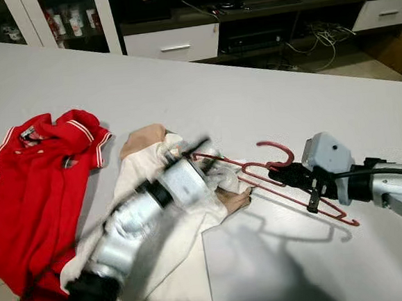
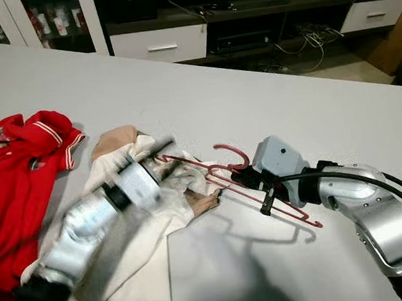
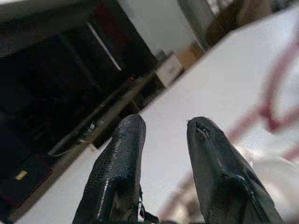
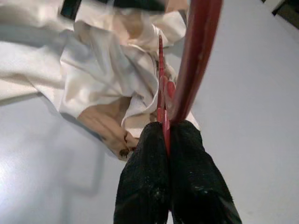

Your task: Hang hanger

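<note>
Red hanger point(image 1: 279, 176) was held above the white worktop point(image 1: 266, 96), hook end up and curled toward the far side, one end of its frame reaching in over a heap of cream-white garment point(image 1: 174, 257). The other end ran out toward the robot's right.

Right pincer point(image 4: 167, 135) was clamped on the hanger near the hook's base; in the right wrist view its two black fingers point(image 4: 145, 177) sat pressed together with the thin red bar pinched between them. Right arm came in low from the right edge of the worktop, grey wrist housing just behind the grip.

Left pincer point(image 3: 163, 126) was over the cream-white garment at the hanger's left end, the arm blurred in the head views. In the left wrist view its fingers stood apart with a clear gap and nothing between them; blurred red hanger lines lay just beyond the tips.

Red polo shirt point(image 1: 40, 184) with white-striped collar lay spread at the left of the worktop, beside the cream-white garment. Low white cabinet point(image 1: 172, 45) with drawers stood beyond the worktop's far edge.
</note>
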`<state>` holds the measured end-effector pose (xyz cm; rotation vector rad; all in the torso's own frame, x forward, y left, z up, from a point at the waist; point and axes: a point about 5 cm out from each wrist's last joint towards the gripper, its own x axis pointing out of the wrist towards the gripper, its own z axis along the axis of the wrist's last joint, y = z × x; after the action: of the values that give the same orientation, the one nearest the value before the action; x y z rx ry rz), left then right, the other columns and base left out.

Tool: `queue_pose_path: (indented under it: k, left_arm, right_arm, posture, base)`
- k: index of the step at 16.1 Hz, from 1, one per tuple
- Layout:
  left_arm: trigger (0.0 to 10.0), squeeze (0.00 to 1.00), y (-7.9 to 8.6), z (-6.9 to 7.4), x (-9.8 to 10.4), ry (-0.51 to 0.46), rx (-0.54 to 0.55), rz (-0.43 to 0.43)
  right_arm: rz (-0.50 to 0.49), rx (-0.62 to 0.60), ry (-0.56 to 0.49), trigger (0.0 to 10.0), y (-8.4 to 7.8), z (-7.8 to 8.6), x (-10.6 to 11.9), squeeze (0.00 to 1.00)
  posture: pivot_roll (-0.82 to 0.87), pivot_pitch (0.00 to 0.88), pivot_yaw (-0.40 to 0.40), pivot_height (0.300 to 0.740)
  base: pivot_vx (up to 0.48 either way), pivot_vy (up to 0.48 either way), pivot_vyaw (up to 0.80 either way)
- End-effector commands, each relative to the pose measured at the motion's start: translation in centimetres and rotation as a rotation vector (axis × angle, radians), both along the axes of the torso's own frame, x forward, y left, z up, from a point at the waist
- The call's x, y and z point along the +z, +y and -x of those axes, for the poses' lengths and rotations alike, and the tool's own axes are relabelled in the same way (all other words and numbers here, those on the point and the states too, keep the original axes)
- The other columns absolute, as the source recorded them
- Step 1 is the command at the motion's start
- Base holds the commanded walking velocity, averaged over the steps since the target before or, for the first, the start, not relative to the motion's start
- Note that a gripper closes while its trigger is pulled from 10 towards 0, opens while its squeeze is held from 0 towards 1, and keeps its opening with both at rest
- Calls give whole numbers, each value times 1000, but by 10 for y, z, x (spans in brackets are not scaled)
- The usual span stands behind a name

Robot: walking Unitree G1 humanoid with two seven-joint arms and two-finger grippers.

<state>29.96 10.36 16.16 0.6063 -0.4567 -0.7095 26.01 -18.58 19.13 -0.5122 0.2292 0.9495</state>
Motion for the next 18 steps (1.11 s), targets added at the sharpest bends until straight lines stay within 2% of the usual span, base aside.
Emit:
queue_pose_path:
  k: [1,3,5,18]
  left_arm:
    - [10000,0,9,-5,3,18,24,5]
    - [10000,0,29,-15,-12,99,128,-104]
    - [10000,0,36,-16,-22,159,155,-158]
    - [10000,0,36,-16,-22,159,155,-158]
  right_arm:
    - [38,-47,32,10000,-6,-2,-8,0]
    - [65,-128,33,10000,-14,-7,-11,0]
    - [66,-186,23,10000,-20,-12,-11,0]
    - [66,-186,23,10000,-20,-12,-11,0]
  posture:
    - [46,97,-33,740]
    - [45,97,-30,740]
    - [43,98,-29,740]
    - [43,98,-29,740]
  base:
    - [0,0,0]
    - [0,0,0]
    - [0,0,0]
    - [0,0,0]
